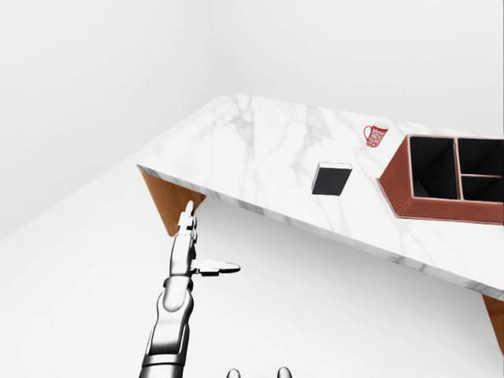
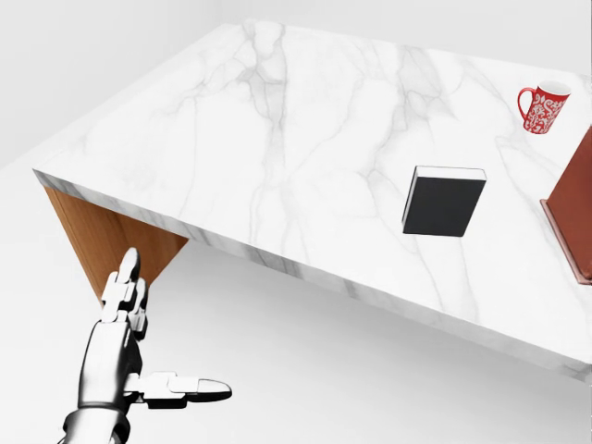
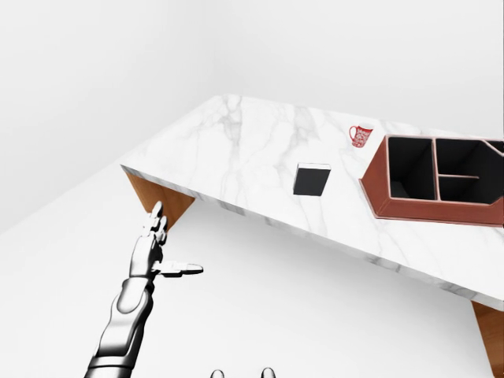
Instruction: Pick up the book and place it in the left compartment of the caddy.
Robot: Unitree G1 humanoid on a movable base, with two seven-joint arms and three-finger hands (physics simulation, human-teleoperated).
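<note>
A black book (image 2: pixel 444 202) with a white page edge stands upright on the marble table (image 2: pixel 268 139), right of its middle. The red-brown caddy (image 1: pixel 396 186) stands to the book's right, and its tall left compartment (image 1: pixel 435 168) is dark and empty. My left hand (image 2: pixel 162 338) is open, fingers straight and thumb out to the right. It hangs over the floor below the table's near left corner, far from the book. Two small metal tips (image 1: pixel 234 372) show at the bottom edge of the left-eye view; they may be my right hand.
A red and white mug (image 2: pixel 542 107) stands on the table above and right of the book, near the caddy. Wooden legs (image 2: pixel 97 236) carry the tabletop at its corners. White floor lies between me and the table's near edge.
</note>
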